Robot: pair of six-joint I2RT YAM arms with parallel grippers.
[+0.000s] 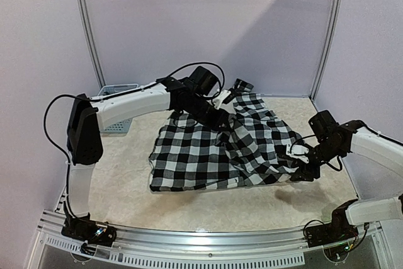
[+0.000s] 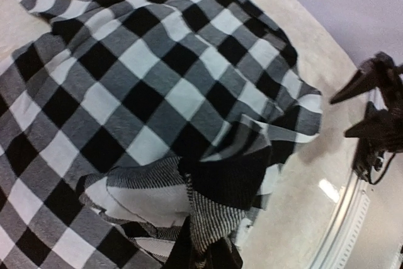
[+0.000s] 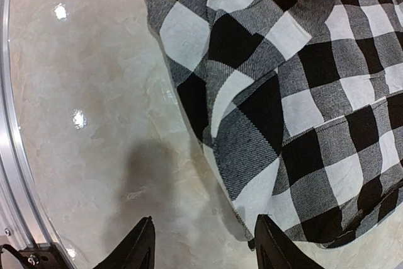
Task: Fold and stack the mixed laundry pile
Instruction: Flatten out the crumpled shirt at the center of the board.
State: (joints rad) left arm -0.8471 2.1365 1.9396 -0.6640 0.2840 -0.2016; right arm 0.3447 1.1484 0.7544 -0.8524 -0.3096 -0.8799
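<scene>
Nearest us in the overhead view sit the left arm base [image 1: 88, 231] and the right arm base [image 1: 327, 234] on the front rail. Beyond them the checked shirt [image 1: 201, 155] lies spread over the middle of the desk [image 1: 126, 184], rumpled along its right side, with a light blue basket [image 1: 116, 108] well apart at the back left. We see the left hand [image 1: 220, 118] clamped on a pinch of cloth near the shirt's middle, raising a ridge there, while the right hand [image 1: 306, 167] hangs at the near right corner, just beside the hem. From the left wrist, bunched fabric fills the bottom of the view where that hand grips it, its fingers hidden under the folds. From the right wrist, the fingers [image 3: 141, 247] stand wide apart over bare desk with nothing between them; one is touching the shirt's edge or just beside it, we cannot tell which. Only this one garment shows in any view. We judge the shirt light, soft and limp: it will sag and trail rather than keep a shape, and a thin single layer could slip out of a shallow pinch. We would take it at a corner or along a hem, where the cloth is doubled, one corner per hand, so the fold line stays taut.
</scene>
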